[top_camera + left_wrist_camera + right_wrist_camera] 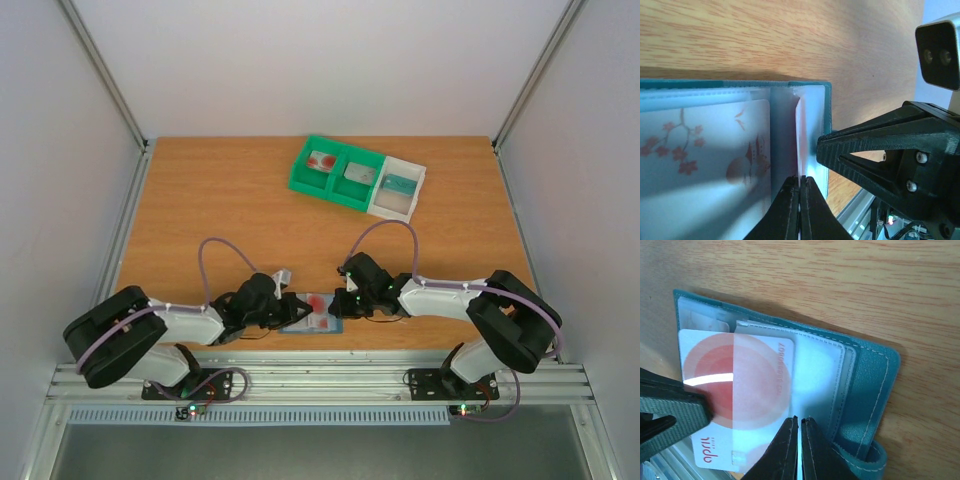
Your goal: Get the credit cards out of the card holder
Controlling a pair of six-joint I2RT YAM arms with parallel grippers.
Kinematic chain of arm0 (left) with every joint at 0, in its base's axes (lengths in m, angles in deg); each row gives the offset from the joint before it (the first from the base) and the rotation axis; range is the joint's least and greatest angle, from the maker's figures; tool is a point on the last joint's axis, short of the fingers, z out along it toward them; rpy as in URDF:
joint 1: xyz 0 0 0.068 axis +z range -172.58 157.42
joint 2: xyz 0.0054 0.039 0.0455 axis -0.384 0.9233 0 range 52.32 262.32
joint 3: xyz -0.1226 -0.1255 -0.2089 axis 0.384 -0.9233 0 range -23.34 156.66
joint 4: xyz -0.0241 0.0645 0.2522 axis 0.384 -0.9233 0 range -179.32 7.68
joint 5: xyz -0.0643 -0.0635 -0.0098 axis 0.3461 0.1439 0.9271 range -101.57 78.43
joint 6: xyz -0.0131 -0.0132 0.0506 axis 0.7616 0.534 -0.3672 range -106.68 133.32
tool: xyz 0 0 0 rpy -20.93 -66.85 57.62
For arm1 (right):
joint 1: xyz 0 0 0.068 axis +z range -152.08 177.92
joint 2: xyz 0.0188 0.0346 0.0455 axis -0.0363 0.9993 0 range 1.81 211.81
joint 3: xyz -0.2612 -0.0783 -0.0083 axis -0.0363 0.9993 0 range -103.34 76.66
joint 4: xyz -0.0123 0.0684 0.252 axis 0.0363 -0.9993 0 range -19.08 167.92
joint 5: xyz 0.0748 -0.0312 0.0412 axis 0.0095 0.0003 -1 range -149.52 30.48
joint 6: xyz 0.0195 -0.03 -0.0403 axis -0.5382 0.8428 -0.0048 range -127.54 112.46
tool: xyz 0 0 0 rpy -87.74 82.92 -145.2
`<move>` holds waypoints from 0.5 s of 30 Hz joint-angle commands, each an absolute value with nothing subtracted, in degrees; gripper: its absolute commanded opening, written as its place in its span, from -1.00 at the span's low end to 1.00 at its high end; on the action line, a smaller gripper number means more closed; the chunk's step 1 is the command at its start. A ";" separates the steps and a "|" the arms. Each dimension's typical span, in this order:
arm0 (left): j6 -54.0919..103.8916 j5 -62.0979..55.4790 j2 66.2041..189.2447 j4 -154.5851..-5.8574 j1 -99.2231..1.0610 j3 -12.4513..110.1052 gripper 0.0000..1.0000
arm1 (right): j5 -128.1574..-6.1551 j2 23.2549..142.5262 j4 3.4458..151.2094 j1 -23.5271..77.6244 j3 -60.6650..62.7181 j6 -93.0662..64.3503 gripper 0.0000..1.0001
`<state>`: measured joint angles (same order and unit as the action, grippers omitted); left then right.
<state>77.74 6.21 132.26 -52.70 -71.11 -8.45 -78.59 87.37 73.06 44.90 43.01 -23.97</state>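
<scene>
The card holder (pixel 870 385) lies open between the grippers, long axis running from one to the other; the right gripper (pixel 799 422), clenched, bears on its clear pocket (pixel 820 390). The left gripper (pixel 800 187) appears to pinch the white card (pixel 730 385); that card juts out sideways toward it.

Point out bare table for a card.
Free: brown wooden table between green-and-white plastic tray and arms, also left of that tray. Crowded: near edge, where left gripper and right gripper meet over the blue-grey bifold card holder.
</scene>
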 commanded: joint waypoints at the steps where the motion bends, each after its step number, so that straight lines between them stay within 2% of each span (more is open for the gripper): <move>1: 76.30 3.05 127.45 -57.63 -70.75 -9.19 -0.96 | -76.57 88.65 69.79 45.56 44.05 -23.34 -0.91; 9: 74.48 0.34 118.24 -66.24 -70.66 -9.05 -0.99 | -76.57 87.65 69.38 45.56 42.92 -22.65 -0.91; 15: 72.29 -2.10 109.02 -76.72 -70.67 -7.64 -0.99 | -73.73 80.91 62.70 45.48 38.83 -17.50 -0.84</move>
